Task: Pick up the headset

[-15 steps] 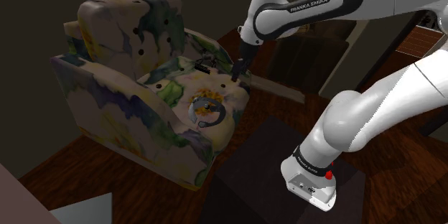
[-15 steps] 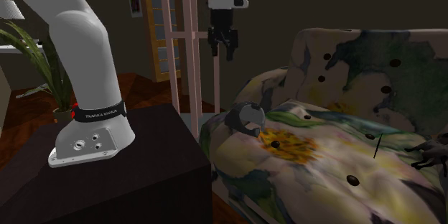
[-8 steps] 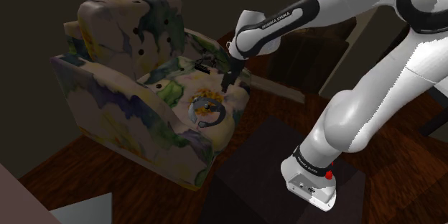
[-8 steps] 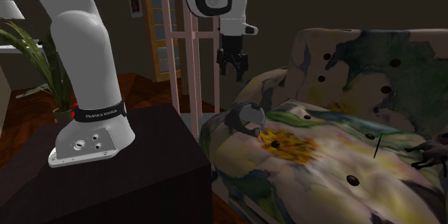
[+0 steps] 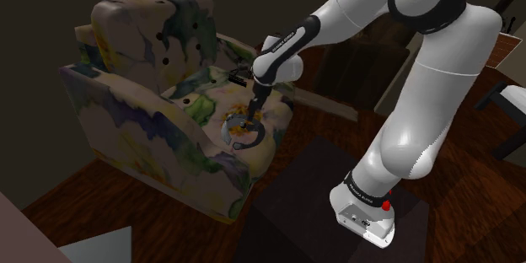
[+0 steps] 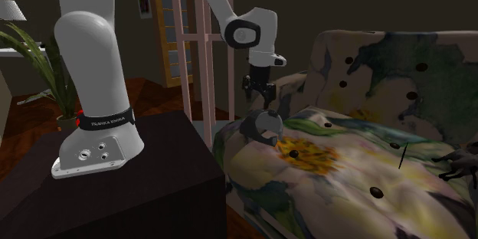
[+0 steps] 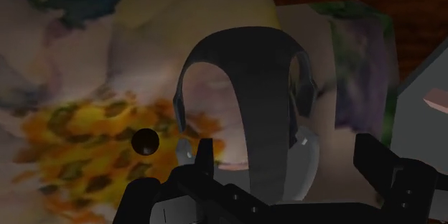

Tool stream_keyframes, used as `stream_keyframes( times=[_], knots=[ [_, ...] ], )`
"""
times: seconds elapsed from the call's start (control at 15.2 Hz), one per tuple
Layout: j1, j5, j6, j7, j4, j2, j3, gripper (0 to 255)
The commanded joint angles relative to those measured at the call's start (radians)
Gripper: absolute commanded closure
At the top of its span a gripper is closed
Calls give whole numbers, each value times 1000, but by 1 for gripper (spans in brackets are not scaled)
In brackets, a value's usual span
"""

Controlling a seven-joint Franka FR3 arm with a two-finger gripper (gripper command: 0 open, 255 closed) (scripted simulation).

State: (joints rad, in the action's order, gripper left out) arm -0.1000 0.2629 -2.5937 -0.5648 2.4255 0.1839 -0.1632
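Home living room, floral armchair (image 5: 147,42), dark wood floor (image 5: 84,195), potted plant (image 6: 24,55)

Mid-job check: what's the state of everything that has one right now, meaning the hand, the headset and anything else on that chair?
Black two-finger hand: open, fingers apart, poised just over the headset, not clasping it.
Dark grey headset: lying on the armchair's seat near the front edge, not lifted.
Floral upholstered armchair: upright, bearing the headset.
Small black object: lying at the back of the seat, apart from the headset; I cannot tell what it is.
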Motion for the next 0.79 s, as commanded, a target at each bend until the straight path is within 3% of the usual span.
stream_keyframes(
  times=[0.0,0.53,0.59,0.73],
  knots=[
    [9,28,-25,-33,-15,43,9,0],
    [27,84,-101,-82,-26,133,39,0],
    [27,85,-102,-82,-24,133,39,255],
    [27,85,-102,-82,-24,132,39,255]
  ],
)
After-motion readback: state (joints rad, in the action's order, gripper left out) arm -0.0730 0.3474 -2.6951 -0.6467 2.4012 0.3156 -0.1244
